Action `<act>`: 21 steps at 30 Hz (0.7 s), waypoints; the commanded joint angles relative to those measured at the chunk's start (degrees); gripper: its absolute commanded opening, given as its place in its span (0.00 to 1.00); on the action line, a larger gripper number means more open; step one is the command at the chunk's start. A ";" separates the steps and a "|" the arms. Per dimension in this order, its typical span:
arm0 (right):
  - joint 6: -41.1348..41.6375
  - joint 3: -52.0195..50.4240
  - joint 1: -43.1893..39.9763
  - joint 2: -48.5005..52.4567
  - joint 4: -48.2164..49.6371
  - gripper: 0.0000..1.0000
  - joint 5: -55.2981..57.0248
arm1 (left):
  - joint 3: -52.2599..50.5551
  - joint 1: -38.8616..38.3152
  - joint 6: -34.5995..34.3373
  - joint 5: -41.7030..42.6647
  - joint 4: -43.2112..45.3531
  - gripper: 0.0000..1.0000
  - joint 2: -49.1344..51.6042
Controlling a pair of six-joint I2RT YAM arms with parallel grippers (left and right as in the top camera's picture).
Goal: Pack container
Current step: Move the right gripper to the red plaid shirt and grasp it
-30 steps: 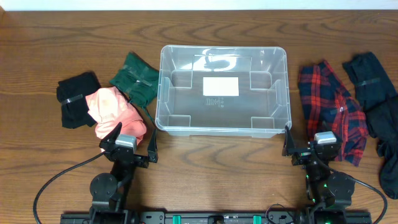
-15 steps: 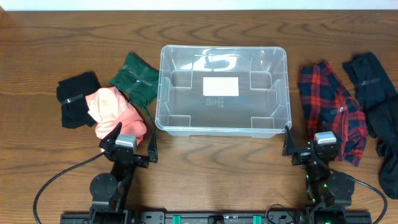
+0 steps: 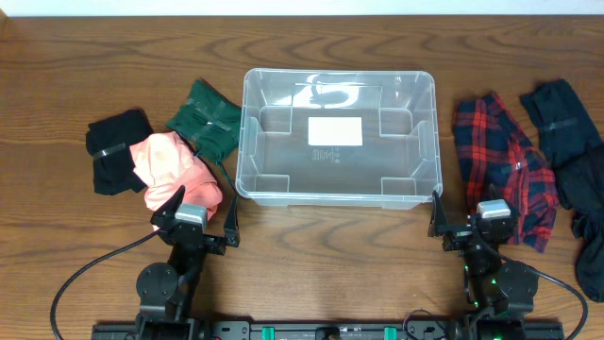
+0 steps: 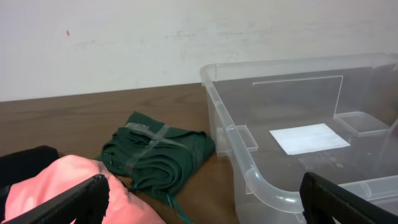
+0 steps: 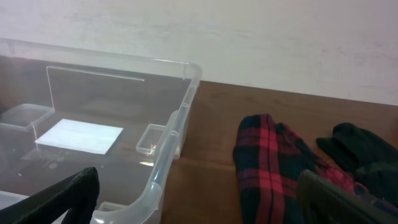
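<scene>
Nothing's budged in the last second. Packing hasn't started, I'd say: the clear rectangular plastic container (image 3: 330, 196) sits empty mid-frame on the wooden tabletop (image 3: 330, 255). A pink cloth bundle (image 3: 175, 170) and a red plaid cloth (image 3: 491, 151) wait outside. Left end effector (image 3: 207, 198) and right end effector (image 3: 475, 203) are both spread, holding nothing.

The tabletop (image 3: 311, 246) is dark brown wood with the grain running mostly side to side, plus some swirly patterns toward the far edge. It butts right up against a plain white wall (image 4: 124, 43) that looks a bit scuffed and patchy. There's one tiny reddish speck (image 4: 67, 32) high up on it in the left wrist view. Light is soft and even, and the wood has a dull sheen.
</scene>
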 commanded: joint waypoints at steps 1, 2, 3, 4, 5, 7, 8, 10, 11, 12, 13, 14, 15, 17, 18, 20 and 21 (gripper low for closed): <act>-0.28 0.07 1.27 -0.20 -0.39 0.99 -0.24 | -0.94 -0.22 0.59 -0.04 -1.90 0.98 -0.39; -0.26 0.07 1.27 -0.20 -0.42 0.99 -0.22 | -0.94 -0.22 0.61 -0.07 -1.90 0.98 -0.39; 0.15 0.07 1.27 -0.20 -0.35 0.99 -0.20 | -0.94 -0.22 0.61 -0.07 -1.88 0.98 -0.39; 1.22 0.07 1.25 -0.20 0.09 0.99 -0.20 | -0.94 -0.22 0.57 -0.04 -1.84 0.98 -0.39; 2.27 0.09 1.25 -0.20 0.42 0.99 -0.22 | -0.92 -0.22 0.22 -0.04 -1.62 0.98 -0.39; 3.69 0.63 1.25 -0.20 0.79 0.99 -0.24 | -0.04 -0.22 -4.15 -0.04 -2.21 0.98 -0.35; 3.69 1.27 1.27 -0.20 0.66 0.99 -0.24 | 0.90 -0.22 -6.14 0.00 -3.28 0.98 -0.24; 3.56 3.34 1.25 -0.15 0.11 0.99 0.09 | 3.69 -0.22 -8.35 0.00 -6.69 0.98 0.59; 3.56 4.87 1.25 0.15 -0.63 0.99 0.72 | 5.25 -0.22 -8.31 0.00 -8.22 0.98 1.33; 3.58 7.06 1.25 1.01 -1.92 0.99 1.88 | 7.76 -0.22 -8.31 0.00 -10.14 0.98 2.82; 3.58 8.83 1.25 1.99 -3.04 0.99 3.02 | 9.73 -0.22 -8.31 0.00 -11.45 0.98 4.02; 3.58 11.21 1.25 3.67 -4.66 0.99 4.48 | 11.96 -0.22 -8.31 0.00 -12.81 0.98 5.44; 3.58 13.90 1.25 5.84 -6.56 0.99 5.86 | 14.71 -0.22 -8.28 0.00 -14.38 0.98 7.34; 3.58 18.86 1.25 10.73 -9.66 0.99 7.21 | 19.80 -0.22 -8.26 -0.02 -17.14 0.98 11.30; 3.58 21.94 1.25 14.19 -11.54 0.99 7.61 | 22.36 -0.22 -8.26 -0.02 -18.67 0.98 13.51; 3.56 28.46 1.18 21.86 -15.47 0.99 7.96 | 28.28 -0.22 -8.28 -0.02 -22.84 0.98 19.15; 3.54 31.34 1.07 25.35 -17.35 0.99 8.04 | 30.67 -0.22 -8.28 0.00 -24.90 0.98 21.59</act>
